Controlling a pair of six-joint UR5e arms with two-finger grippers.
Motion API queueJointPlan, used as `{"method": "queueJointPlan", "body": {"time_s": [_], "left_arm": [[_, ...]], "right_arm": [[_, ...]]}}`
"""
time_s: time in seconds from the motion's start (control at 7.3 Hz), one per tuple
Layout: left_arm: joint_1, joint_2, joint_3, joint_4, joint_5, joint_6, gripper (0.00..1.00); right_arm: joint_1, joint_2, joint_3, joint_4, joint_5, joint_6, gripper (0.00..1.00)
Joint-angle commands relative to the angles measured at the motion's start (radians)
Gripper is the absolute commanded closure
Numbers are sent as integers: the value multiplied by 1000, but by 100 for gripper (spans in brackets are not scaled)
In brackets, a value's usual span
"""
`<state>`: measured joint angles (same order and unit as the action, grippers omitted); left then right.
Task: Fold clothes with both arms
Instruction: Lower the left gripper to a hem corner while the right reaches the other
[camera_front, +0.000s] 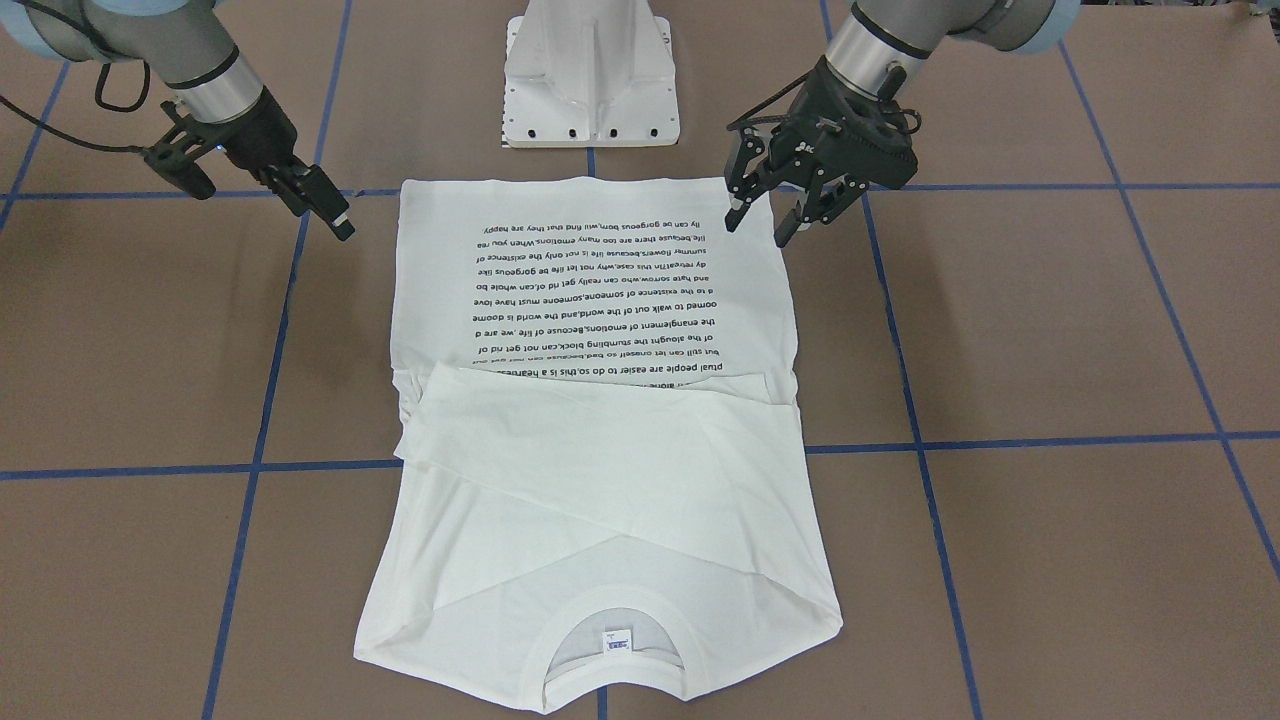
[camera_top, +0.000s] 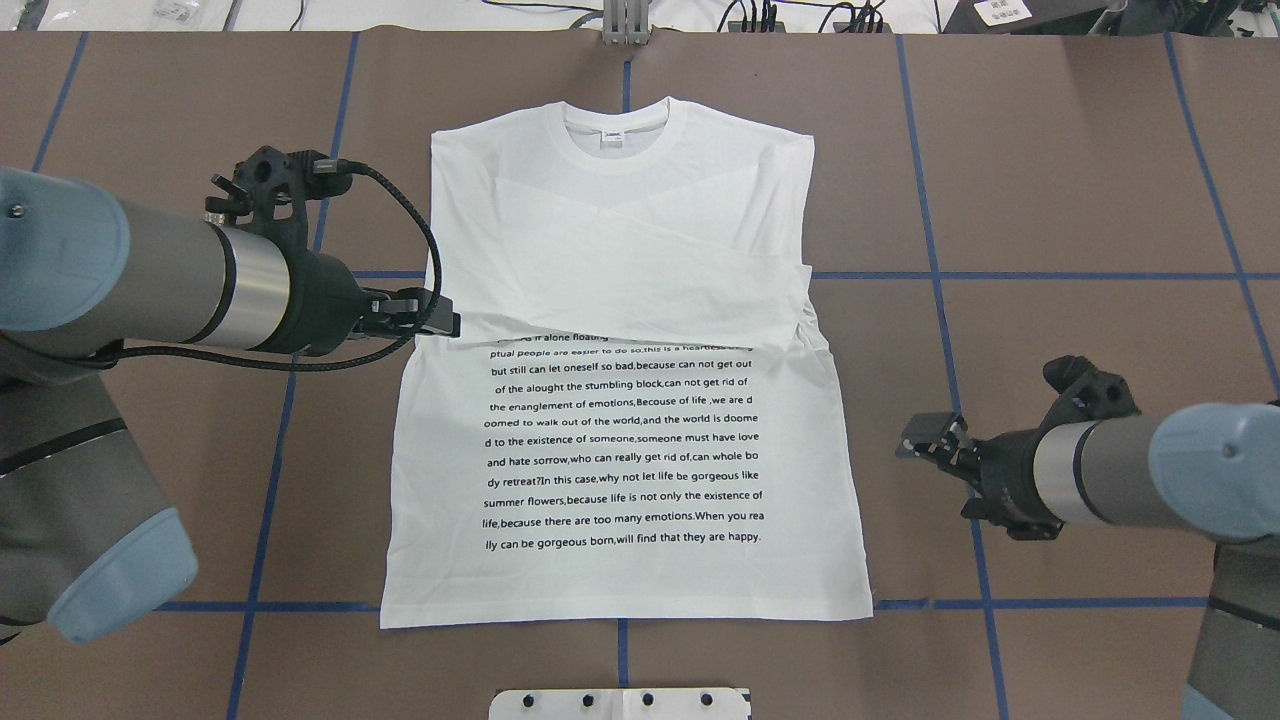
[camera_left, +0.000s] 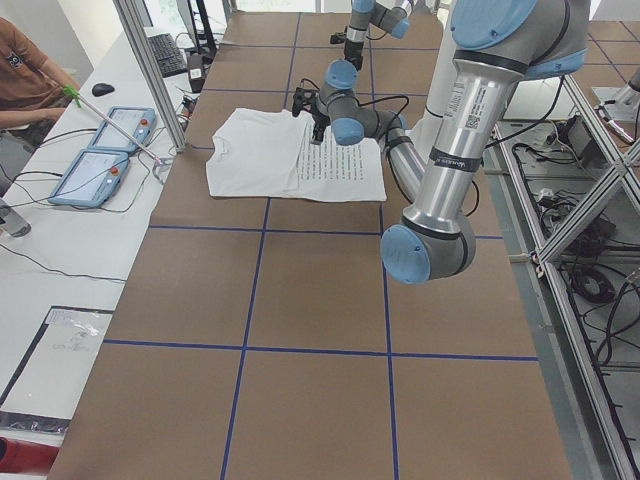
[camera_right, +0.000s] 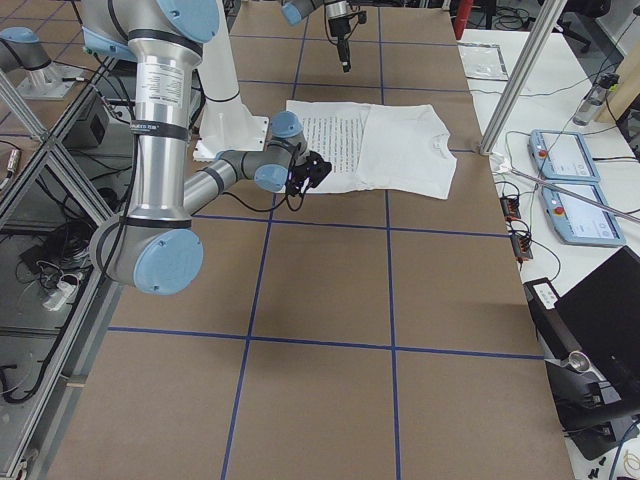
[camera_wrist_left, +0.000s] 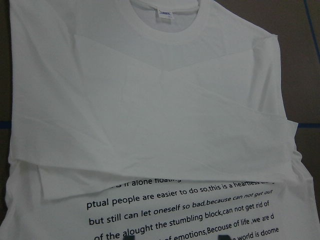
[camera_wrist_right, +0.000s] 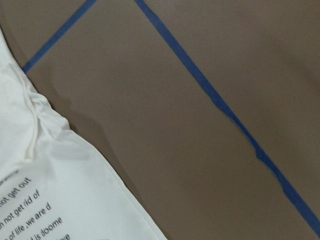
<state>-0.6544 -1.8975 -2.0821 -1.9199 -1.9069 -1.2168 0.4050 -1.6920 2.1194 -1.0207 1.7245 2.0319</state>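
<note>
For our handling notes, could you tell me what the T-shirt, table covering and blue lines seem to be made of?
T-shirt: soft matte white knit, probably cotton; it creases and has a ribbed collar. Table covering: matte brown sheet, perhaps paper or card; no sheen. Blue lines: likely adhesive tape; edges look ragged.

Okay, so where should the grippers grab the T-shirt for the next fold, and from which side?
On the T-shirt, probably the two hem corners nearest the robot: left gripper from its left edge, right gripper from its right. The sleeves already lie crossed over the chest, and the hem lies flat, edges free.
</note>
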Motion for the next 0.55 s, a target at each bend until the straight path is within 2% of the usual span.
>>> {"method": "queueJointPlan", "body": {"time_s": [0.0,0.14,0.41], "left_arm": [[1,20,-16,5,2,-9,35],[1,21,-15,7,2,-9,34],[10,32,-15,7,3,-12,31]], "right_arm": [[-202,-9,14,-47,-167,152,2],[-265,-6,16,-73,-221,175,2],[-326,40,19,-158,-255,195,4]]}}
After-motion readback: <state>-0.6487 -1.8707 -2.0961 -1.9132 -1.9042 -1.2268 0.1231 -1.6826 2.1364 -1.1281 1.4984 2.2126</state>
